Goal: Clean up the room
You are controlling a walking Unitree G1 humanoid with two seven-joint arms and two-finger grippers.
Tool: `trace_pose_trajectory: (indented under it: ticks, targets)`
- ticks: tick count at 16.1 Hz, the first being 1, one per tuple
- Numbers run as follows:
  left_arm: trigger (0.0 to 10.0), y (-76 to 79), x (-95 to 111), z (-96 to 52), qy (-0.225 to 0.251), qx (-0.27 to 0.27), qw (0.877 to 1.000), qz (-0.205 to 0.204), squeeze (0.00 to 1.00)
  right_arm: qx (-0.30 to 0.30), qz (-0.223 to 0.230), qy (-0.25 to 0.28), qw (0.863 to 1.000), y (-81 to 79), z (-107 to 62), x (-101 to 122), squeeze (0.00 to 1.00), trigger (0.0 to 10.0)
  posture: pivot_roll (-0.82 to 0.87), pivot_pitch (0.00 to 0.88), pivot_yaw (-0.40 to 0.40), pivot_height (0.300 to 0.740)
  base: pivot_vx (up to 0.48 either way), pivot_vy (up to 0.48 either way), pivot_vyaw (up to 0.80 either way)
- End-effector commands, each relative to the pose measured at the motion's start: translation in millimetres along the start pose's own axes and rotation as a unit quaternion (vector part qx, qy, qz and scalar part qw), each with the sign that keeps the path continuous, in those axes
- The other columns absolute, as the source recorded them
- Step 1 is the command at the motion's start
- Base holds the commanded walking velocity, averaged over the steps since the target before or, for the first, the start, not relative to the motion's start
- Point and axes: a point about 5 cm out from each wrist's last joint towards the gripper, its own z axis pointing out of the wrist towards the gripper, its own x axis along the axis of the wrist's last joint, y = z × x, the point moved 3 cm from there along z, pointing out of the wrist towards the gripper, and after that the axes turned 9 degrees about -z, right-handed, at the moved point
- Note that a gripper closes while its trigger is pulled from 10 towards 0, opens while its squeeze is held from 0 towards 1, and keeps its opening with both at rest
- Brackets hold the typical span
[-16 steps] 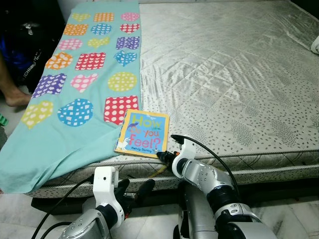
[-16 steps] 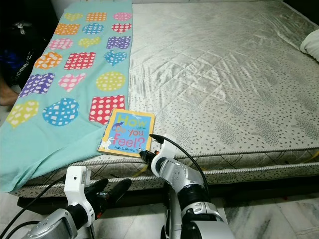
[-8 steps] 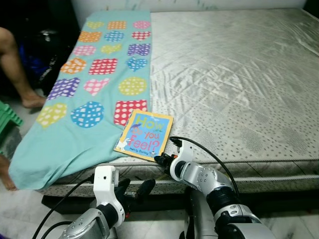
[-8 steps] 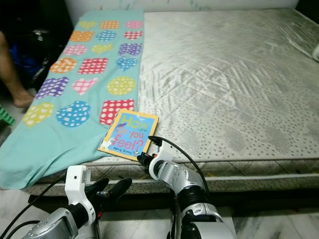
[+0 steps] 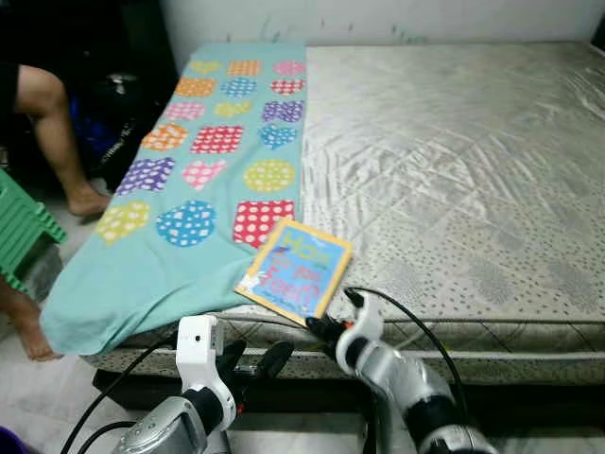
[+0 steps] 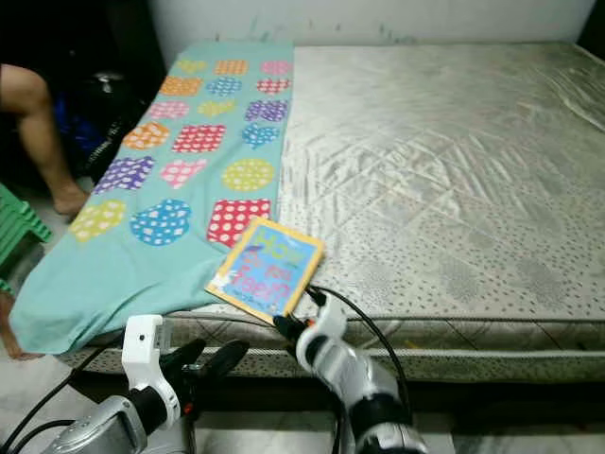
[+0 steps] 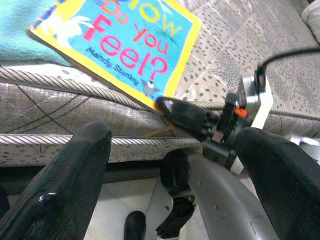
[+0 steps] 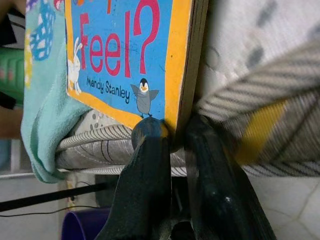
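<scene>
Book (image 5: pixel 296 269) lying at the mattress (image 5: pixel 454 161) edge, half on the blanket (image 5: pixel 189 189), corner overhanging, so reachable from below. Pinched at that near corner by the right gripper (image 8: pixel 172 131), 2 fingers nearly together, 1 on the cover, 1 under. Left gripper (image 5: pixel 253 359) raised in front of the bed, spread wide, holding nothing.

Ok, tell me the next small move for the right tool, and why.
Probably lift the book up and back off the mattress. The right tool is pinching the book's near corner, one finger on the cover and one under it, at the bed's edge. The book partly lies on the blanket, so a lift would likely avoid dragging the cloth. The left tool is open in front of the mattress edge and above it.
</scene>
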Motion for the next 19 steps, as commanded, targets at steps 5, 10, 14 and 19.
trace_pose_trajectory:
  ticks: [5, 10, 14, 19]
  targets:
    - [10.0, -1.9, -2, -0.3, -0.006, 0.008, 1.000, 0.000, 0.00, 0.114, -0.024, -0.137, 0.984, -145.1, 30.8, -64, 0.00, 0.0, 0.10, 0.086, -0.017, 0.519, 0.000, 0.000, 0.00]
    - [10.0, -1.9, -2, -0.3, -0.006, 0.008, 1.000, 0.000, 0.00, 0.114, -0.024, -0.137, 0.984, -145.1, 30.8, -64, 0.00, 0.0, 0.10, 0.086, -0.017, 0.519, 0.000, 0.000, 0.00]
    - [10.0, -1.9, -2, -0.3, -0.006, 0.008, 1.000, 0.000, 0.00, 0.114, -0.024, -0.137, 0.984, -145.1, 30.8, -64, 0.00, 0.0, 0.10, 0.086, -0.017, 0.519, 0.000, 0.000, 0.00]
    - [10.0, -22.7, 50, 25.7, 0.124, 0.071, 0.989, 0.042, 0.00, -0.007, -0.217, 0.223, 0.950, -80.4, -19.7, 102, 0.00, 10.0, -0.05, 0.000, 0.000, 0.519, 0.000, 0.000, 0.00]
